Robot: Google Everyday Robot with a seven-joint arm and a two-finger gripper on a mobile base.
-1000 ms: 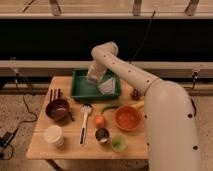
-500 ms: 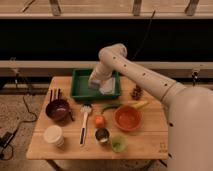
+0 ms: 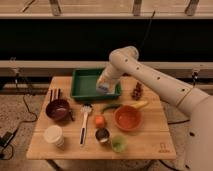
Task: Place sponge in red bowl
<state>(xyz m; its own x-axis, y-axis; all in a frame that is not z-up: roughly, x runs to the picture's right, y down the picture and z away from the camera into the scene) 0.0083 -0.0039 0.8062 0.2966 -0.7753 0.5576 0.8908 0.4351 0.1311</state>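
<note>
1. Since the earlier frame, the arm had swung toward the bench's right side, carrying the tool (image 3: 103,89) to the right end of the green tray (image 3: 82,85).
2. Its fingers were pressed together on the sponge (image 3: 102,90), a small grey-blue block held above the tray's right half.
3. At the bench's front right lay the red bowl (image 3: 127,118), apart from the tool.
4. Near the left edge sat the maroon bowl (image 3: 58,109); a white cup (image 3: 53,134) stood at the front-left corner.
</note>
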